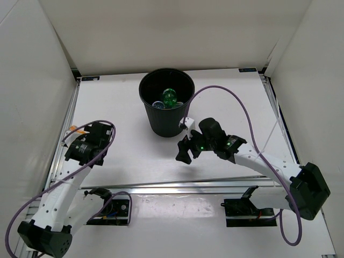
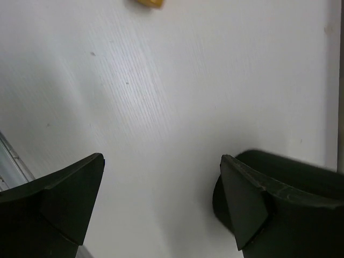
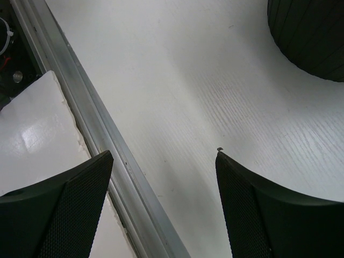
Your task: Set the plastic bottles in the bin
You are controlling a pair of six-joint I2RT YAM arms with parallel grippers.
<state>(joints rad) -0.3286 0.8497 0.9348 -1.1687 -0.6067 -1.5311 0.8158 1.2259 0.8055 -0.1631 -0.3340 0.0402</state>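
Left arm (image 1: 58, 200): reached forward from its base at the near left, wrist tipped downward.
Left gripper (image 2: 161, 158): jaws stood wide apart, empty.
Right arm (image 1: 266, 164): angled from the near right toward the middle, wrist tipped downward.
Right gripper (image 3: 164, 155): 2 fingers parted, empty.

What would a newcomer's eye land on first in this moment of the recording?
The tall black bin at the far middle of the white table, with a bright green bottle and clear bottles glinting inside it. Next, the two arms: the right gripper hangs open and empty just in front of the bin, and the left gripper is open and empty over the table at the left.
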